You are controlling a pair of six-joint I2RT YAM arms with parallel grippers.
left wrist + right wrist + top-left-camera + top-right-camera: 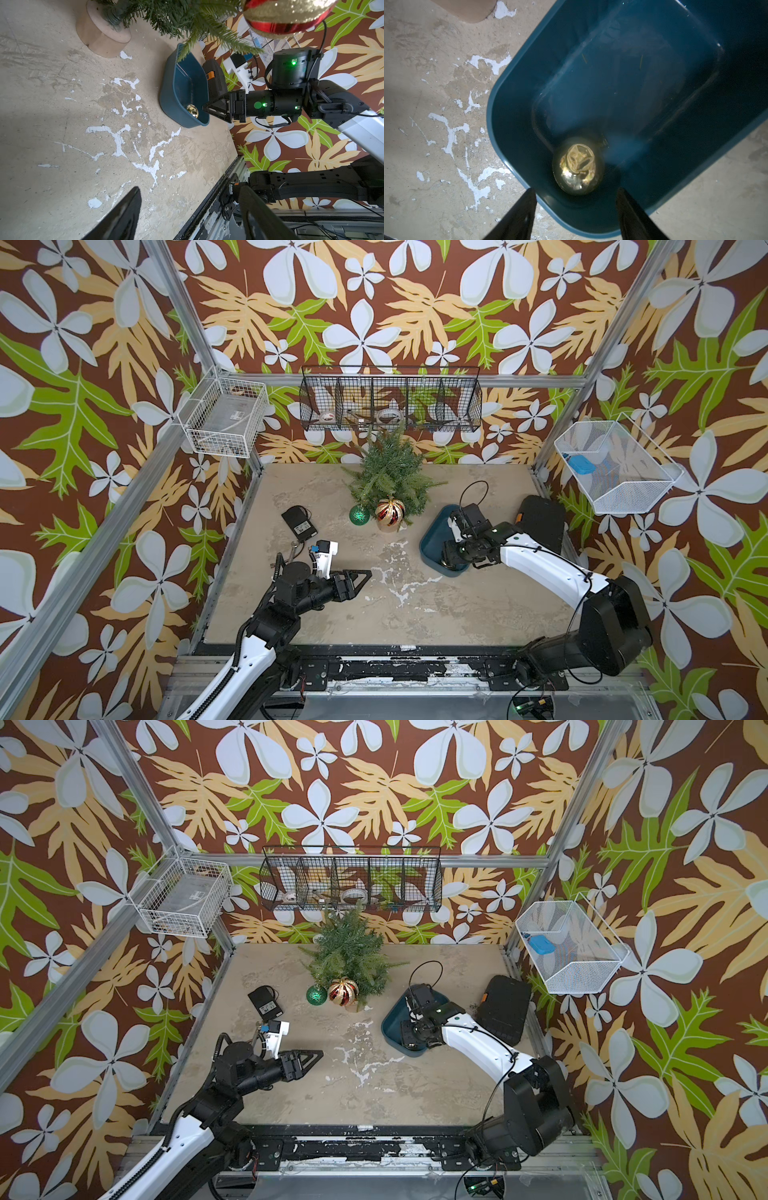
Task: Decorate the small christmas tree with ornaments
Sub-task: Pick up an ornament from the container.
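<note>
— Tree [388, 472]: where is it standing?
— It is standing upright on its tan base at the upper middle of both top views, by the upper edge of the table [457, 614].
— And the tray [432, 539]?
— It is lying right of centre, just beside the tree's lower right branches.
— What are the grippers doing?
— The left gripper [368, 572] is hovering at the lower left over bare table, with its fingers [122, 214] spread wide and holding nothing. The right gripper [575, 189] is hanging over the tray's lower end, and its fingers [633, 214] are spread too.
— And the baubles?
— The red bauble [390, 511] is hanging at the tree's lower fringe, near the frame's centre. The green bauble [359, 514] is sitting just left of it, and I cannot tell whether the two are touching. The gold bauble [578, 166] is lying in the tray between the right fingers, touching neither.
</note>
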